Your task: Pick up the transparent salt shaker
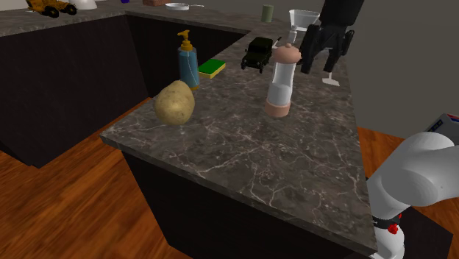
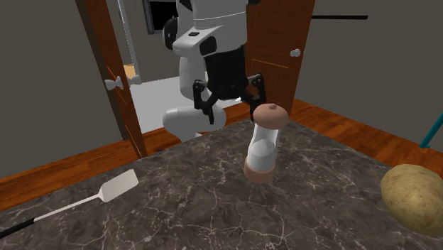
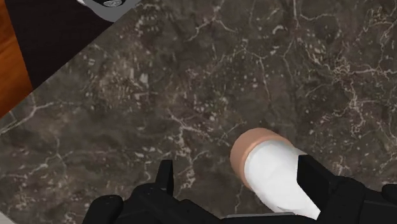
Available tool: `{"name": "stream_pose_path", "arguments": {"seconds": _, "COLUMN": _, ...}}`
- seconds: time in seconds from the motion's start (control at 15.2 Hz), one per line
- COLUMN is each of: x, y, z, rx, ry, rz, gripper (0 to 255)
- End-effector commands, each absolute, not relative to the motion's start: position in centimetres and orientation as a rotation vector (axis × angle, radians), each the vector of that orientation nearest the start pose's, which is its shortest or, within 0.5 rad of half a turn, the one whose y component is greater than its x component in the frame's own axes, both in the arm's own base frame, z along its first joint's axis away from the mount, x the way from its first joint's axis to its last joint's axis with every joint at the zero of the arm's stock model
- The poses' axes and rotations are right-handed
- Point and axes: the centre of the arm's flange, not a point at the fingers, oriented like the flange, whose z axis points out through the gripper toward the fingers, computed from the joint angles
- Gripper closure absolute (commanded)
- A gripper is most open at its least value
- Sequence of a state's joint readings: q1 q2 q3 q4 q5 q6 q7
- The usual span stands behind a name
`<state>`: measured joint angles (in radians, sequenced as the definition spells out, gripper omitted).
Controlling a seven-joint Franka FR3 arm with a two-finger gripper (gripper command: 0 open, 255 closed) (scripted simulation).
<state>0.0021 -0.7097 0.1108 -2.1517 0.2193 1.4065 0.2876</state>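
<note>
Claw [image 1: 318,62] hangs open over the bench [image 1: 294,169]. The salt shaker [image 1: 282,81] stands upright under it. In the wrist view its base shows in the finger gap, close to one finger, with bare marble by the other. Stemmed glass [image 1: 304,16] stands clear of the claw. Toy jeep [image 1: 259,53] is just past the shaker. Potato [image 1: 175,101], soap bottle [image 1: 187,59] and sponge [image 1: 212,68] are well apart from the claw.
</note>
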Motion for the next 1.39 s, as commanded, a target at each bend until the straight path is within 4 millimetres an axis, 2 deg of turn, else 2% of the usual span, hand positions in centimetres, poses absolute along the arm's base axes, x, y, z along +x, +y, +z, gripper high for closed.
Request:
{"name": "stream_pose_path", "arguments": {"seconds": 0.0, "x": 30.9, "y": 9.2, "z": 66.6, "rx": -2.987, "ry": 0.279, "rz": 0.057, "gripper": 0}}
{"name": "stream_pose_path", "arguments": {"seconds": 0.4, "x": 31.7, "y": 13.9, "z": 72.1, "rx": -2.965, "ry": 0.338, "rz": -0.063, "gripper": 0}}
{"name": "stream_pose_path", "arguments": {"seconds": 0.86, "x": 31.7, "y": 13.9, "z": 68.4, "rx": -2.965, "ry": 0.338, "rz": -0.063, "gripper": 0}}
{"name": "stream_pose_path", "arguments": {"seconds": 0.99, "x": 31.7, "y": 13.9, "z": 68.1, "rx": -2.965, "ry": 0.338, "rz": -0.063, "gripper": 0}}
{"name": "stream_pose_path", "arguments": {"seconds": 1.06, "x": 31.7, "y": 14.0, "z": 68.1, "rx": -2.965, "ry": 0.338, "rz": -0.063, "gripper": 255}}
{"name": "stream_pose_path", "arguments": {"seconds": 1.32, "x": 31.7, "y": 13.9, "z": 68.1, "rx": -2.965, "ry": 0.338, "rz": -0.063, "gripper": 255}}
